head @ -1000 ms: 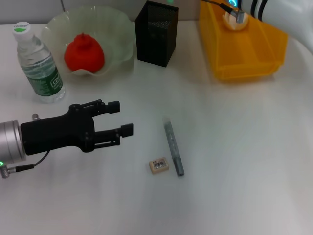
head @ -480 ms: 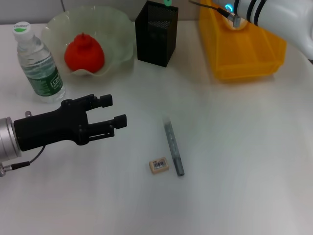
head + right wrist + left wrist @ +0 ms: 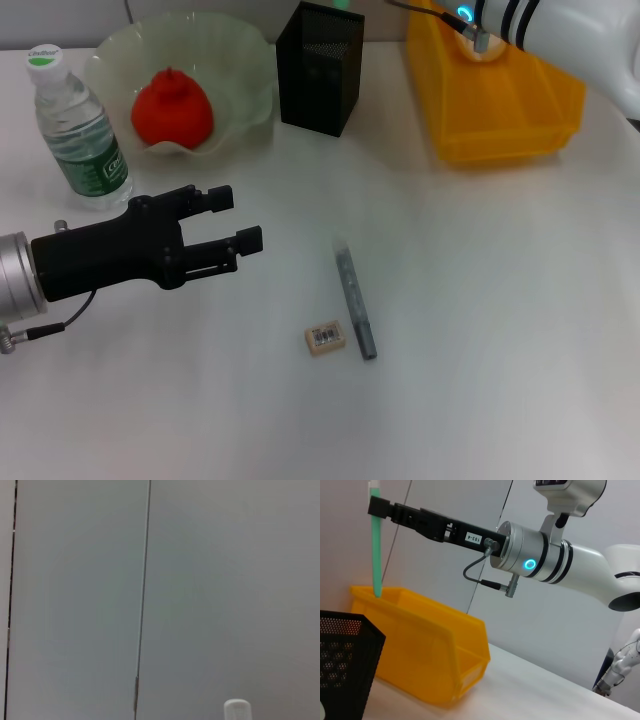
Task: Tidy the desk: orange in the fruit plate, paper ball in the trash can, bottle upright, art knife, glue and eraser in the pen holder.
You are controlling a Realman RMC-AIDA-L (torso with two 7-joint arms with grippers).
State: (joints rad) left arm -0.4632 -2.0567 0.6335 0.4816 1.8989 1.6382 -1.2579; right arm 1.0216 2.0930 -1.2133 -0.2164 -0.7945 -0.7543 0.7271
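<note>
My right gripper (image 3: pixel 378 506) is shut on a green glue stick (image 3: pixel 376 550) and holds it upright above the black mesh pen holder (image 3: pixel 320 66); the stick's tip shows at the top edge of the head view (image 3: pixel 343 5). My left gripper (image 3: pixel 238 217) is open and empty, low over the table left of the grey art knife (image 3: pixel 355 299) and the small eraser (image 3: pixel 325 337). The orange (image 3: pixel 172 108) lies in the fruit plate (image 3: pixel 250 70). The bottle (image 3: pixel 78 128) stands upright at the far left. A white paper ball (image 3: pixel 480 47) lies in the yellow bin (image 3: pixel 500 110).
The yellow bin stands right of the pen holder, under my right arm (image 3: pixel 560 25). The pen holder's rim (image 3: pixel 350 625) and the bin (image 3: pixel 425 650) also show in the left wrist view. The right wrist view shows only a grey wall and the white end of the glue stick.
My left gripper has drawn back to the left and slightly away from the knife. My right arm has shifted left over the bin toward the pen holder.
</note>
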